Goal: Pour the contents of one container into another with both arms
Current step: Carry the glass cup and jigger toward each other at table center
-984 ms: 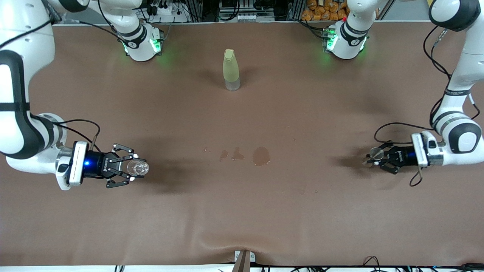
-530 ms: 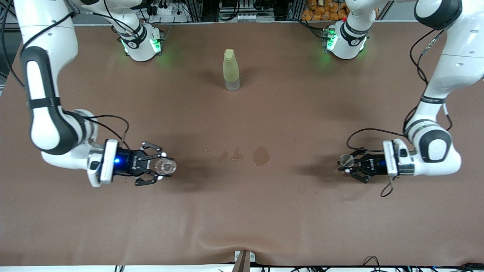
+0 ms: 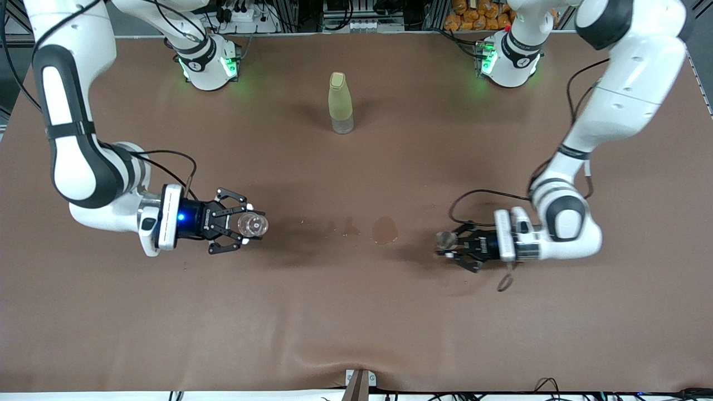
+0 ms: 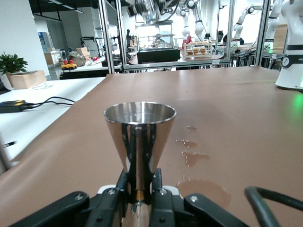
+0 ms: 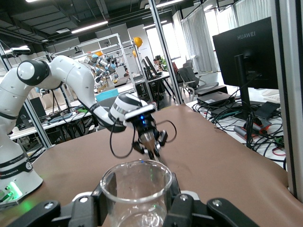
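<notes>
While spilled puddles (image 3: 384, 229) stain the table (image 3: 356, 312), a bottle (image 3: 340, 103) stands clear.

A brown cloth covers the worktop (image 3: 356, 312), with small wet stains (image 3: 384, 229) at its middle. Around it stands an open lab hall: metal frame posts (image 4: 103, 42), a dark monitor (image 5: 244, 52) on a desk, bright windows (image 5: 158, 42), ceiling strip lights (image 5: 87, 26).

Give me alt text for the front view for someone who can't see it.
Two white robot arms hold small vessels above a brown table: the right gripper grips a clear glass cup, the left gripper a steel jigger. Wet spots lie between them, nearer the camera than a yellow-green bottle.
</notes>
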Robot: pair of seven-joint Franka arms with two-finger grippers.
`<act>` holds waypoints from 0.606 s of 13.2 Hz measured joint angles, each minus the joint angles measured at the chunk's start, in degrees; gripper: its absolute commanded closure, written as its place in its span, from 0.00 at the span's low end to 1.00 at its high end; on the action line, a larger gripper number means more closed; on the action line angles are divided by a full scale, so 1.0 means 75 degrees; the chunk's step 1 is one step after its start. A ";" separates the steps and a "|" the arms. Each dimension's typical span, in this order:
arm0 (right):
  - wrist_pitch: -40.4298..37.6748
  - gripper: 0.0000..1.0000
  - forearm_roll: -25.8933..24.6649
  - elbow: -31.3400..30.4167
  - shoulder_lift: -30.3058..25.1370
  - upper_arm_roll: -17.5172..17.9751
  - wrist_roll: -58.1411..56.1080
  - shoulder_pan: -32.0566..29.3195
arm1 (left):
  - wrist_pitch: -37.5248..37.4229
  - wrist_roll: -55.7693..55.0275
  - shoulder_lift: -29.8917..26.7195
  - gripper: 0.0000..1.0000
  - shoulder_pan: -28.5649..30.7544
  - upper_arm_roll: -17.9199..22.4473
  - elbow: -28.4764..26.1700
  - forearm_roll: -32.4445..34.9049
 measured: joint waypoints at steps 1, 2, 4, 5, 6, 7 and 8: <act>0.0000 0.76 0.0057 -0.0124 -0.0123 0.0001 0.0074 0.0009 | 0.0189 0.0167 0.0037 1.00 -0.0295 0.0004 -0.0006 -0.0313; 0.0003 0.76 0.0114 -0.0251 -0.0227 0.0004 0.0155 0.0034 | 0.0384 0.0333 0.0074 1.00 -0.0571 0.0007 -0.0009 -0.0620; 0.0310 0.76 0.0405 -0.0592 -0.0500 0.0008 0.0257 0.0262 | 0.0804 0.0491 0.0136 1.00 -0.1079 0.0019 -0.0012 -0.1124; 0.0598 0.76 0.0561 -0.0789 -0.0667 0.0011 0.0276 0.0466 | 0.0982 0.0507 0.0152 1.00 -0.1313 0.0025 -0.0012 -0.1357; 0.0872 0.76 0.0695 -0.0971 -0.0834 0.0015 0.0344 0.0695 | 0.1137 0.0512 0.0162 1.00 -0.1548 0.0031 -0.0013 -0.1578; 0.1067 0.76 0.0848 -0.1118 -0.0968 0.0017 0.0437 0.0910 | 0.1318 0.0512 0.0175 1.00 -0.1806 0.0041 -0.0015 -0.1796; 0.1223 0.76 0.1043 -0.1217 -0.1050 0.0019 0.0465 0.1103 | 0.1510 0.0512 0.0204 1.00 -0.2067 0.0057 -0.0019 -0.1998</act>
